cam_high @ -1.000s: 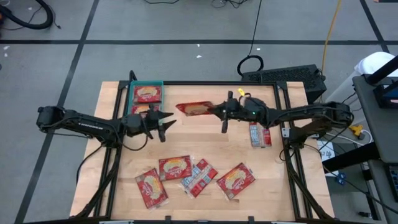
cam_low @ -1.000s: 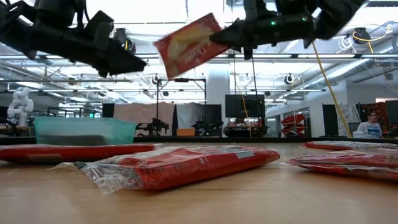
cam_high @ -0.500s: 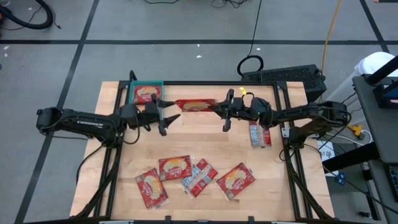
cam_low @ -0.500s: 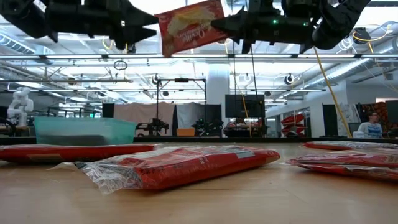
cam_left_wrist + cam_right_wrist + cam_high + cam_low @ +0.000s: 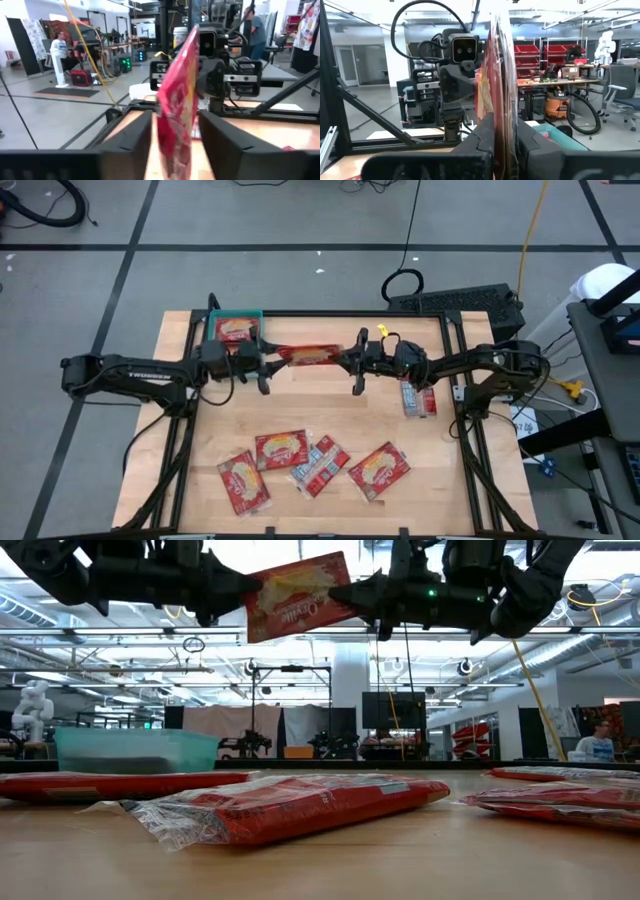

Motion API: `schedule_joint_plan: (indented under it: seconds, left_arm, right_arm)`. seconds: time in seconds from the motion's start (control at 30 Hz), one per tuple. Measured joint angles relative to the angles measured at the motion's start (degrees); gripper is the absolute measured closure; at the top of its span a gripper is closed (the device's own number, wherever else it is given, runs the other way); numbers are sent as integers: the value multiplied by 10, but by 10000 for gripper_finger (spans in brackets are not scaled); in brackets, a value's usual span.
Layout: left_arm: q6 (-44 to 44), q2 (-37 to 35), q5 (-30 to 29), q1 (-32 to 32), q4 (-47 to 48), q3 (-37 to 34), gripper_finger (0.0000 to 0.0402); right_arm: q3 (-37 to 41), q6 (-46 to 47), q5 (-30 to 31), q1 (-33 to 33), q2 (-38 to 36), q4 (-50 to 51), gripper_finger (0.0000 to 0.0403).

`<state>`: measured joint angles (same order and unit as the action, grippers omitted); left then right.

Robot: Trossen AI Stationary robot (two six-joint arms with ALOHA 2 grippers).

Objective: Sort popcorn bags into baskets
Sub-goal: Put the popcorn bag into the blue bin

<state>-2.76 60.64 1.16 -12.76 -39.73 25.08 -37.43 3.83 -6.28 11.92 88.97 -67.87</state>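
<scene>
High view: a red popcorn bag is held in the air between the left gripper and the right gripper, just right of the teal basket.

Left wrist view: the fingers stand wide around the bag's edge.

Right wrist view: the fingers are pinched on the bag. A premature release could drop it.

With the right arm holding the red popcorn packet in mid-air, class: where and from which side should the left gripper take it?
Take the free short edge of the red flat popcorn packet, coming from the teal tray side. The right gripper pinches the opposite end, and the packet hangs above the table between both arms. In the left wrist view it stands edge-on between the left gripper's open fingers, so closing probably catches both flat faces.
</scene>
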Motion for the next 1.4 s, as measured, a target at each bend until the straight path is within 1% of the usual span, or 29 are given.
schedule_joint_plan:
  seconds: [0.07,0.17,0.2,0.23,0.33,0.4,0.43,0.57,0.7,0.8,0.93,1.07,1.27,1.4]
  left_arm:
    - [0,-4,17,-13,3,0,295]
    - [5,-10,65,-36,-1,0,371]
    - [10,-13,79,-44,2,0,385]
    - [15,-14,88,-51,3,0,389]
    - [29,-27,106,-69,20,0,390]
    - [35,-48,112,-83,62,11,395]
    - [39,-59,114,-90,100,21,396]
    - [40,-112,118,-114,303,81,395]
    - [28,-151,94,-145,493,155,397]
    - [20,-170,64,-175,600,202,394]
    - [4,-177,22,-230,711,249,397]
    - [-8,-176,18,-294,777,270,394]
    - [-28,-175,20,-402,814,270,397]
    - [-30,-164,42,-455,828,267,393]
  right_arm:
    - [0,0,0,0,0,3,390]
    - [0,-1,0,1,0,3,388]
    - [0,-1,1,1,0,4,386]
    - [0,-1,3,1,0,4,383]
    - [0,0,17,0,0,10,366]
    - [0,1,21,1,-1,21,348]
    - [0,3,22,1,-2,32,338]
    - [0,11,34,1,-3,95,300]
    - [0,0,48,4,-3,157,275]
    - [0,-22,49,5,-3,189,266]
    - [0,-43,48,5,-3,208,264]
    - [0,-47,48,5,-3,225,264]
    - [0,-60,49,5,-3,235,264]
    - [0,-59,49,5,-3,231,264]
